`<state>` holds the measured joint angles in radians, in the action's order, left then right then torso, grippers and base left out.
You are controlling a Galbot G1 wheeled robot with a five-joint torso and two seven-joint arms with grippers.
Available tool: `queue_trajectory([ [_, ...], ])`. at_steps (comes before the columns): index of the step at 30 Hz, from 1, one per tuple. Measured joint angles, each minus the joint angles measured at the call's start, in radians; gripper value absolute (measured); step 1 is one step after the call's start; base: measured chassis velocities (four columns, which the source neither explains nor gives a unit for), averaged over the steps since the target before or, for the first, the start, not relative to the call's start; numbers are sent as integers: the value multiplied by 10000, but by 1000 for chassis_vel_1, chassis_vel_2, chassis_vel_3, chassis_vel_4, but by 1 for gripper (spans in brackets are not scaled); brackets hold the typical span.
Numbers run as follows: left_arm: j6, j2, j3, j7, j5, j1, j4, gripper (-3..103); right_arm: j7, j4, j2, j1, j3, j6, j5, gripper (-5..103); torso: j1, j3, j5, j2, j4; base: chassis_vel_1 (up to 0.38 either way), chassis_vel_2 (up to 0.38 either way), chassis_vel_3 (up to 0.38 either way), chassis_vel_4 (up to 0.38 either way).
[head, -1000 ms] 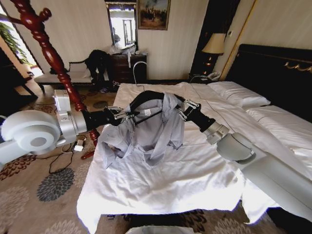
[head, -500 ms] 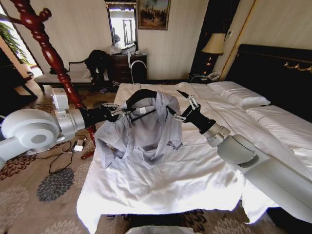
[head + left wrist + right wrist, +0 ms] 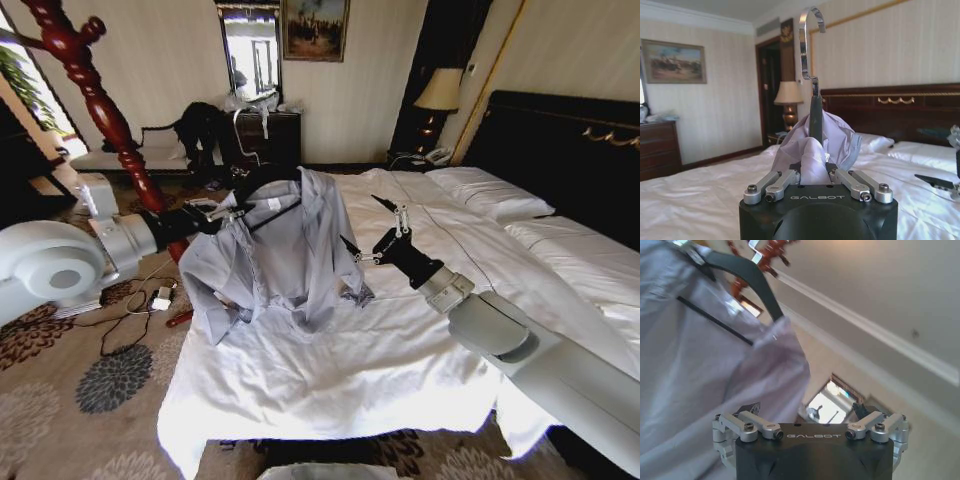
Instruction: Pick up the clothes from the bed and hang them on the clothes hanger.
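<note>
My left gripper (image 3: 222, 212) is clenched on the black curved hanger (image 3: 262, 178) and the thin grey-blue collared shirt (image 3: 285, 262) draped over it, above the white-sheeted bed's (image 3: 400, 360) near side; my right gripper (image 3: 372, 232) hangs released, fingers spread, just beside the shirt's sleeve.

right gripper (image 3: 810, 412) spread wide, gripping nothing | shirt (image 3: 695, 365) draped just beside it | hanger (image 3: 747, 275) poking out above cloth
</note>
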<state>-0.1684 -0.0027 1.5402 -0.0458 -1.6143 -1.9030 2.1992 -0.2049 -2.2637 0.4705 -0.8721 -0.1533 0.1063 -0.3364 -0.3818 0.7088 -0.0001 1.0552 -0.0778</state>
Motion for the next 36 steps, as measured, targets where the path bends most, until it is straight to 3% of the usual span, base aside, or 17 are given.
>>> queue_trajectory([
  [1, 1, -178, 34, 33, -58, 63, 42, 19, -234, 28, 9, -56, -56, 178, -608, 100, 0, 0, 0, 0, 0, 0, 0, 0, 0],
  [3, 1, -289, 54, 56, -95, 104, 76, 19, -363, 54, 11, -80, -93, 263, -940, 100, 0, 0, 0, 0, 0, 0, 0, 0, 0],
  [4, 1, -612, 113, 113, -199, 207, 214, 19, -654, 94, 10, -134, -253, 475, -1707, 100, -1, 1, 0, 0, 0, 0, 0, 0, 0],
  [6, 1, -759, 137, 118, -214, 241, 297, 19, -786, 92, 5, -170, -364, 589, -2019, 100, -1, 0, 1, 0, 0, 0, 0, 0, 0],
  [10, 1, -1553, 207, 159, -158, 354, 843, 19, -1572, -128, -13, -586, -1178, 1531, -4026, 100, 0, 0, 0, 0, -1, 0, 0, 0, 0],
  [11, 1, -1553, 207, 159, -158, 354, 843, 19, -1572, -128, -13, -586, -1178, 1531, -4026, 100, 0, 0, 0, 0, -1, 0, 0, 0, 0],
  [14, -1, -2329, 224, 222, 217, 389, 1356, 19, -1948, -269, 66, -1415, -2341, 2094, -5406, 100, 0, 0, 1, 0, -2, 0, 0, 0, 0],
  [17, -3, -2769, 224, 276, 588, 390, 1575, 19, -1946, -321, 158, -2068, -3044, 2168, -5598, 100, 0, 0, 0, 0, -2, 0, 0, 0, 0],
  [19, -10, -3644, 226, 403, 974, 352, 2034, 19, -1627, -448, 450, -3558, -4414, 2150, -5231, 100, 0, -1, -1, 1, -1, 0, 0, 0, 0],
  [20, -10, -3644, 226, 403, 974, 352, 2034, 19, -1627, -448, 450, -3558, -4414, 2150, -5231, 100, 0, -1, -1, 1, -1, 0, 0, 0, 0],
  [24, 30, -4968, 89, 667, 1663, 246, 2527, 19, -1289, -711, 1126, -5296, -5870, 2151, -4791, 100, 1, -1, 0, 1, -2, 0, 0, 0, 0],
  [25, 30, -4968, 89, 667, 1663, 246, 2527, 19, -1289, -711, 1126, -5296, -5870, 2151, -4791, 100, 1, -1, 0, 1, -2, 0, 0, 0, 0],
  [28, 78, -5871, 60, 636, 1986, 28, 2972, 19, -916, -980, 2077, -6538, -6803, 2089, -4456, 100, 1, -2, -1, 1, 4, 0, 0, 0, 0],
  [30, 84, -6144, 45, 637, 2024, 0, 3031, 19, -545, -1091, 2799, -7357, -7182, 1742, -3827, 100, 2, -1, 3, 2, -2, 0, 0, 0, 0],
  [32, 85, -6173, 33, 637, 2036, 1, 3038, 19, -482, -1107, 2903, -7481, -7224, 1674, -3730, 100, 1, -2, 3, 1, -3, 0, 0, 0, 0],
  [33, 88, -6313, -36, 634, 2141, 11, 3049, 19, -97, -1202, 3496, -8104, -7392, 1285, -3180, 100, 1, -1, 3, 1, -4, 0, 0, 0, 0],
  [36, 83, -6567, -206, 610, 2585, 15, 3047, 19, 558, -1313, 4411, -8811, -7544, 720, -2169, 100, 2, -1, -1, 2, -6, 0, 0, 0, 0],
])
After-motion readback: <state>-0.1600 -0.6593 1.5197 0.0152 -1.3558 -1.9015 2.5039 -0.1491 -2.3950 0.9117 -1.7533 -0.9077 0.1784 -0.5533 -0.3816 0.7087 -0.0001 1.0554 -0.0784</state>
